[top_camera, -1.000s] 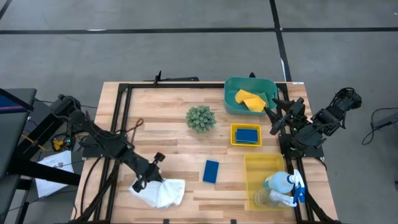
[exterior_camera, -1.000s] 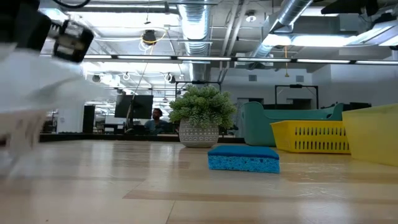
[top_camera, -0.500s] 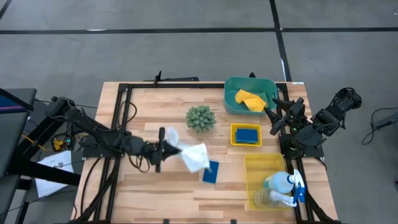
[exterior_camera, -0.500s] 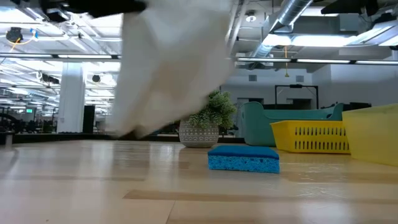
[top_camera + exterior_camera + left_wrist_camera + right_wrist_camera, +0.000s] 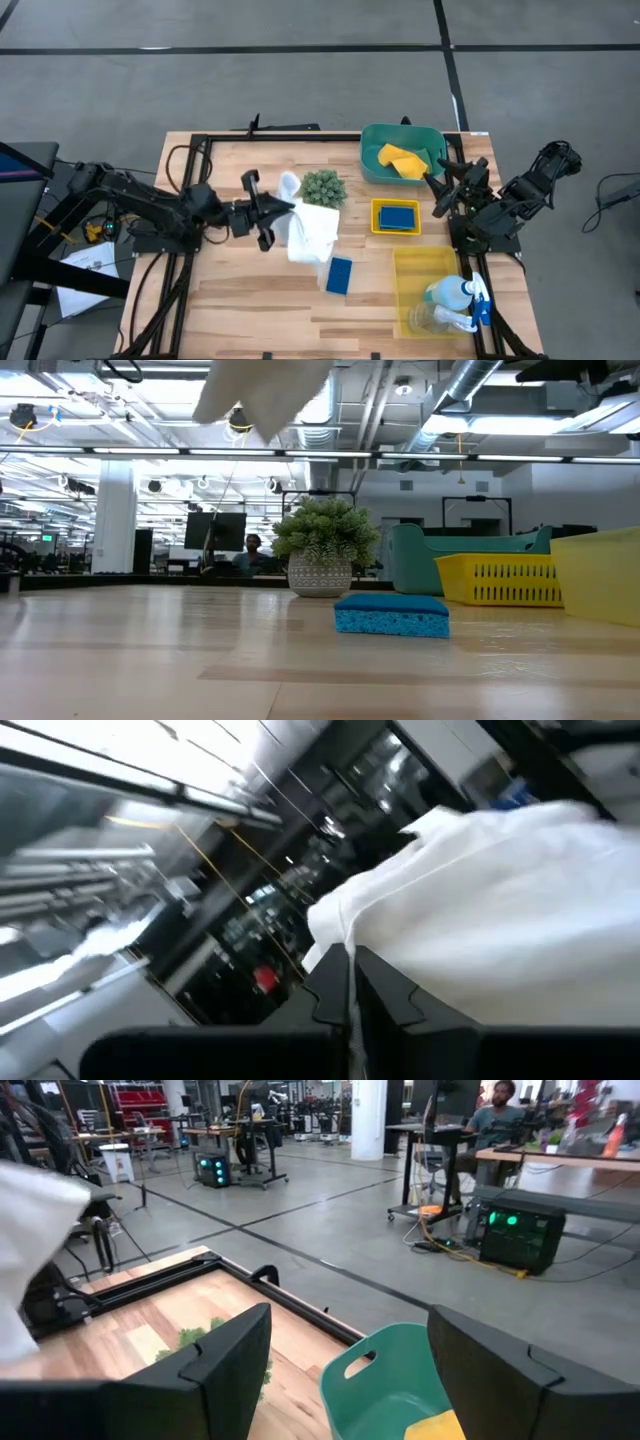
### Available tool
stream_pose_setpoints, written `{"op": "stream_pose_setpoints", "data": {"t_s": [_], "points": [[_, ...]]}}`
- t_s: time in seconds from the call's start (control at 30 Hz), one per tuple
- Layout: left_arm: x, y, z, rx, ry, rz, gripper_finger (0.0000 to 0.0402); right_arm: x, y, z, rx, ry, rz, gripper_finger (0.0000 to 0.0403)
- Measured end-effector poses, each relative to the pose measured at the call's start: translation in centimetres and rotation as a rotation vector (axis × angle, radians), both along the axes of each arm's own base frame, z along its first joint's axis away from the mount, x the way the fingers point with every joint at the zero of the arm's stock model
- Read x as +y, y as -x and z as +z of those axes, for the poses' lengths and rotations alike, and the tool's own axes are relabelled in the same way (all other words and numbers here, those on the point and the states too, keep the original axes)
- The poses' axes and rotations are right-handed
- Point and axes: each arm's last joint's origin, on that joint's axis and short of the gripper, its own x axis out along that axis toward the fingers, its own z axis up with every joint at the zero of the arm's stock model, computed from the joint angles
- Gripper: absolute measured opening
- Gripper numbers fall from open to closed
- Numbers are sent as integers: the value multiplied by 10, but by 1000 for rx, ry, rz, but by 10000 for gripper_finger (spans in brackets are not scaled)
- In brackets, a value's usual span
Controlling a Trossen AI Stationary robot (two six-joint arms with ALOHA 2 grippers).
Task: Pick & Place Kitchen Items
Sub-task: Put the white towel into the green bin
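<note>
Listing by size: wooden table [image 5: 250, 300]; teal bin [image 5: 375, 160], upper right of frame; yellow bin [image 5: 425, 270], lower right; white cloth [image 5: 312, 232], mid-frame, hanging from left gripper [image 5: 268, 210], whose fingers are pinched on its upper edge; plant ball [image 5: 323, 186], just beside cloth; blue sponge [image 5: 339, 275], below it. Right gripper [image 5: 448, 190] waits partly open, empty, near teal bin. Risk: loose swinging cloth may snag plant ball or slip free.

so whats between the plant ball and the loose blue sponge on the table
In the high view, the white cloth held by the left gripper hangs between the plant ball and blue sponge.
</note>
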Motion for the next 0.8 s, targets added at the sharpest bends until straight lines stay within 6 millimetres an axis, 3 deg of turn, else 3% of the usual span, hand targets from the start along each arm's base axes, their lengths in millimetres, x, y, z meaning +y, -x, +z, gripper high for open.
{"op": "stream_pose_setpoints", "data": {"t_s": [0.37,0.63,0.8], "points": [[27,-6,64,-285,26,-12,0,-1,-8,0,-3,15,-73,260],[51,-49,89,-315,6,69,0,11,-38,7,84,92,-49,260],[61,-79,84,-273,2,98,0,19,-62,12,140,147,58,260]]}}
